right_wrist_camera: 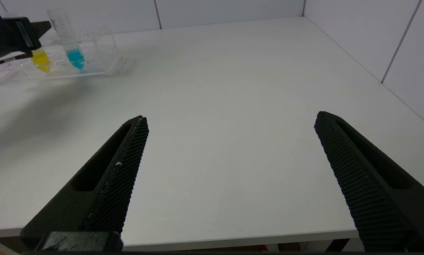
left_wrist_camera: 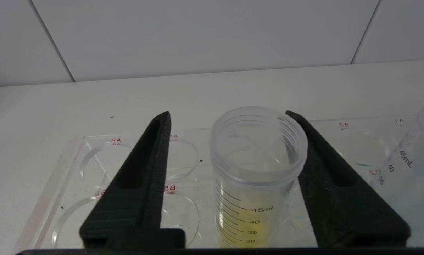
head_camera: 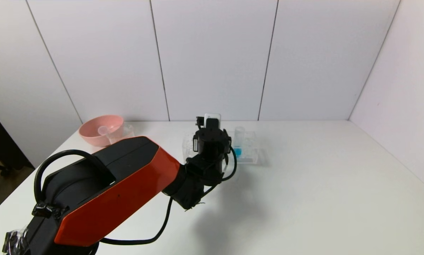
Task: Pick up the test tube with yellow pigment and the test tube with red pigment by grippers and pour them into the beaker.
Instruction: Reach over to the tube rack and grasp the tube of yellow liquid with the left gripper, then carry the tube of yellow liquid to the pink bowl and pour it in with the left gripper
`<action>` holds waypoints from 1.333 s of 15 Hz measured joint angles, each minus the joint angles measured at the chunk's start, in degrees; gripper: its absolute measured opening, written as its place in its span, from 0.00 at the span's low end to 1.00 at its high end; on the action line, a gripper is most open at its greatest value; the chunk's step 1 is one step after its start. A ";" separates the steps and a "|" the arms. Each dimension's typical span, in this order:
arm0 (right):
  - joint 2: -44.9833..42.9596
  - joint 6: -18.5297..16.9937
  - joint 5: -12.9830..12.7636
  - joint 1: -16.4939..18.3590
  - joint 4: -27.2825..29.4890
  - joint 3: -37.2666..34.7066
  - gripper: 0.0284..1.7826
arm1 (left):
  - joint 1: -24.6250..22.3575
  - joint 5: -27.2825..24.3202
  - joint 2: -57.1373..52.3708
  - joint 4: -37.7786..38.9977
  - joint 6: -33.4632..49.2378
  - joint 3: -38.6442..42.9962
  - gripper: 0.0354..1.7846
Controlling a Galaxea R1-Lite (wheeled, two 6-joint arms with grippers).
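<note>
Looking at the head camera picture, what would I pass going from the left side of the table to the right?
Pink bowl → left gripper reaching over the clear tube rack → blue-tipped tube standing in that rack → bare white table.

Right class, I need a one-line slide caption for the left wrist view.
Open left gripper straddles the yellow-pigment test tube standing in the clear rack.

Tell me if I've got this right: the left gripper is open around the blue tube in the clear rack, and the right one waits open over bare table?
Not quite. The left gripper is open around the yellow tube, as the left wrist view shows; the blue tube stands beside it in the rack. The right gripper does wait open over bare table.
</note>
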State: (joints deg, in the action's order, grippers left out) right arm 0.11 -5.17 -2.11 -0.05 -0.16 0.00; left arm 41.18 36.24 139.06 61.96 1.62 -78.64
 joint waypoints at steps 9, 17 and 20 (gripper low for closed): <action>0.00 0.00 -0.06 0.00 0.02 0.00 0.96 | -0.04 -0.05 -0.15 0.38 -0.02 -0.11 0.28; 0.00 0.00 -0.04 -0.02 0.00 0.00 0.96 | -0.15 -0.15 -5.33 -0.43 -5.78 -2.97 0.28; 0.00 0.00 -0.04 -0.02 0.00 0.00 0.96 | 0.00 -0.22 -6.12 -0.45 -5.86 -3.16 0.28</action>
State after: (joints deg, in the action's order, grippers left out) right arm 0.11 -5.17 -2.15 -0.07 -0.16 0.00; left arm 41.18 36.02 132.94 61.51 -4.24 -81.80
